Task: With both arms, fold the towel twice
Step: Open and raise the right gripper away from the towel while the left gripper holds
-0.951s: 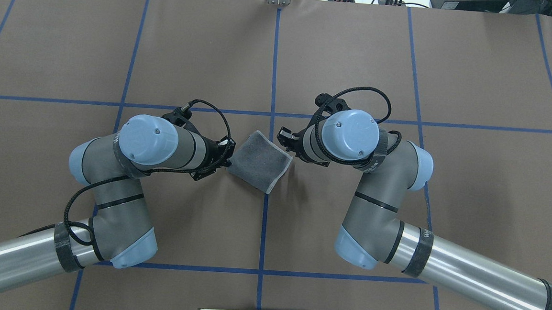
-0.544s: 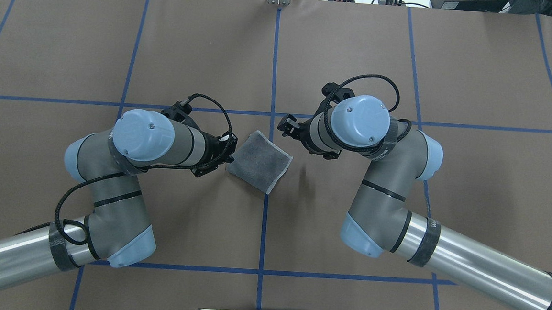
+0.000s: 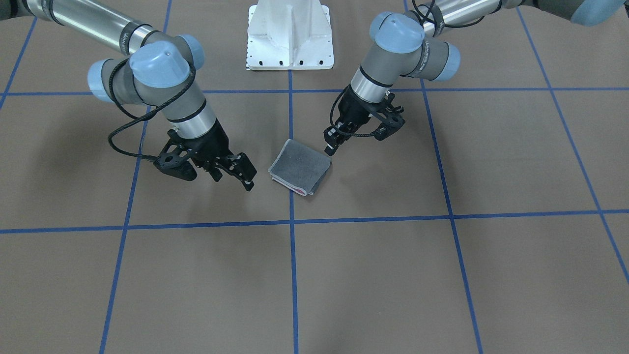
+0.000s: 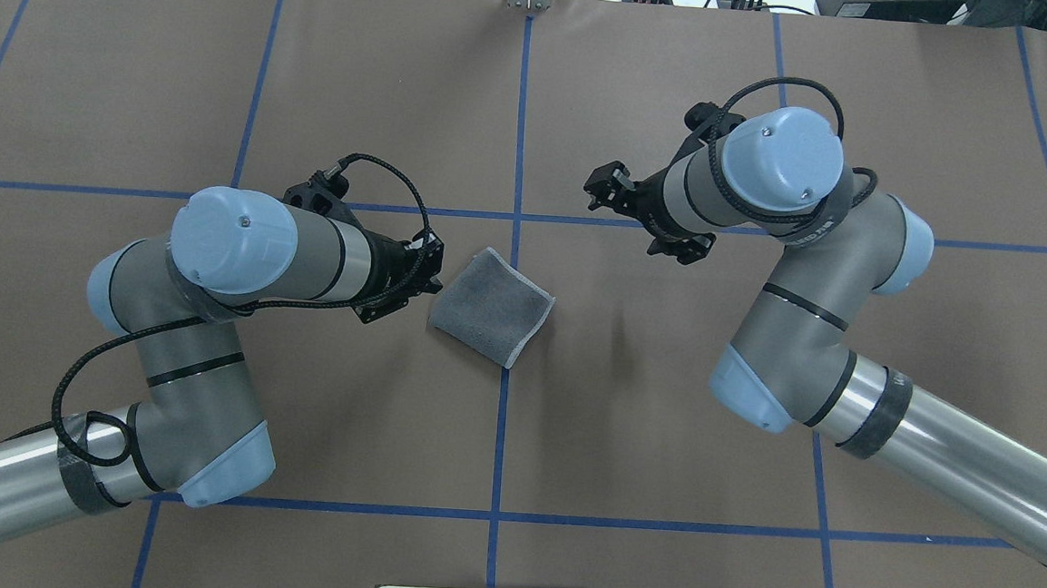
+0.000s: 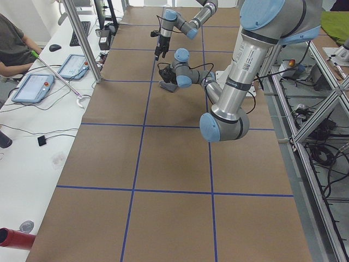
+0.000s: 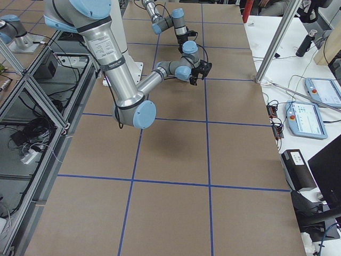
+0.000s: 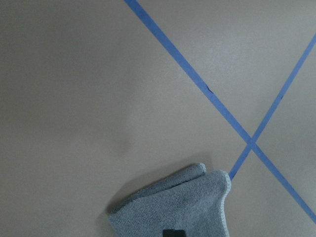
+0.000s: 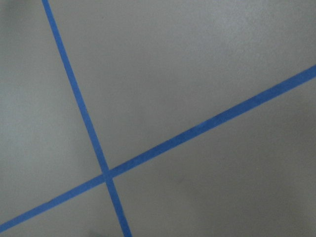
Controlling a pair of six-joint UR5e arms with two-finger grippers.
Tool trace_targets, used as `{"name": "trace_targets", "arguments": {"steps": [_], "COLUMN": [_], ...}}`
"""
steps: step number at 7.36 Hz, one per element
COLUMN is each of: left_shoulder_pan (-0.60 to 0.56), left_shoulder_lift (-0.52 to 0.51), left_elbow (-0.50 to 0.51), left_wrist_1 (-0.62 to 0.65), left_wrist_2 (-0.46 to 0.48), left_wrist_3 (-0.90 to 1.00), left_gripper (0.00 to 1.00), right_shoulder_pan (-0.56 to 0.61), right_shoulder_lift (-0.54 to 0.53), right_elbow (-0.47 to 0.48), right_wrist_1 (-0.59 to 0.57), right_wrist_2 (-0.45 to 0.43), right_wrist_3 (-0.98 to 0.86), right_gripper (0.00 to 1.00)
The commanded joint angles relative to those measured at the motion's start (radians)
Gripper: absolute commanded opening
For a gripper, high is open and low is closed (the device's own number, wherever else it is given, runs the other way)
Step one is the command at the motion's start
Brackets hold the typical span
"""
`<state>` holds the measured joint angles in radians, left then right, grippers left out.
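Observation:
The towel (image 4: 491, 306) lies folded into a small square on the table's middle, dark grey face up, with a light grey border. A sliver of pink shows at its open edge in the front-facing view (image 3: 300, 168). My left gripper (image 4: 404, 291) hangs just off the towel's left edge, shut and empty; it also shows in the front-facing view (image 3: 354, 137). My right gripper (image 4: 633, 214) is open and empty, raised and well clear of the towel on its far right; it also shows in the front-facing view (image 3: 233, 177). The left wrist view shows the towel (image 7: 182, 207) at the bottom.
The table is brown paper with blue tape grid lines (image 4: 520, 148). The white pedestal base (image 3: 290, 34) stands at the robot's side. An operator's desk with tablets (image 5: 32, 87) runs along the far side of the table.
Both grippers have drawn back from the towel. The right one rose and moved far and to the right; the left one rose almost straight up. The towel has not moved.

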<state>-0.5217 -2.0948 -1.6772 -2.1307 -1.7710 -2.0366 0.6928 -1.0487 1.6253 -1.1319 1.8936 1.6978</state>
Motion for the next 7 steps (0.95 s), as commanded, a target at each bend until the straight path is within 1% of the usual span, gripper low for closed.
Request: {"name": "trace_targets", "arguments": {"steps": [1,2,3,5,6,7], "left_shoulder_pan": [0.003,0.003,0.003,-0.004,-0.007,-0.011], "left_shoulder_lift": [-0.121,-0.163,-0.163,-0.162,-0.154,-0.127], "left_elbow": [0.144,0.199,0.232,0.248,0.254,0.251], "left_wrist_1": [0.000,-0.001,-0.003,-0.003,-0.003,-0.009], "left_wrist_2": [0.002,0.002,0.005,0.004,0.002,0.001], "left_wrist_3": [-0.001,0.001,0.007,0.053,0.118,0.127], "left_gripper": [0.04,0.04,0.04,0.02,0.02,0.02], "right_shoulder_pan": [0.069,0.076,0.077,0.085,0.085,0.083], "right_shoulder_lift": [-0.071,-0.077,-0.077,-0.092,-0.100,-0.109], "right_elbow": [0.025,0.024,0.024,0.024,0.022,0.022], "right_wrist_1": [0.001,0.000,0.000,0.000,0.001,0.003], "right_wrist_2": [0.055,0.055,0.055,0.056,0.056,0.055], "right_wrist_3": [-0.003,-0.003,-0.003,-0.003,-0.006,-0.018], "right_gripper": [1.00,1.00,1.00,1.00,1.00,1.00]}}
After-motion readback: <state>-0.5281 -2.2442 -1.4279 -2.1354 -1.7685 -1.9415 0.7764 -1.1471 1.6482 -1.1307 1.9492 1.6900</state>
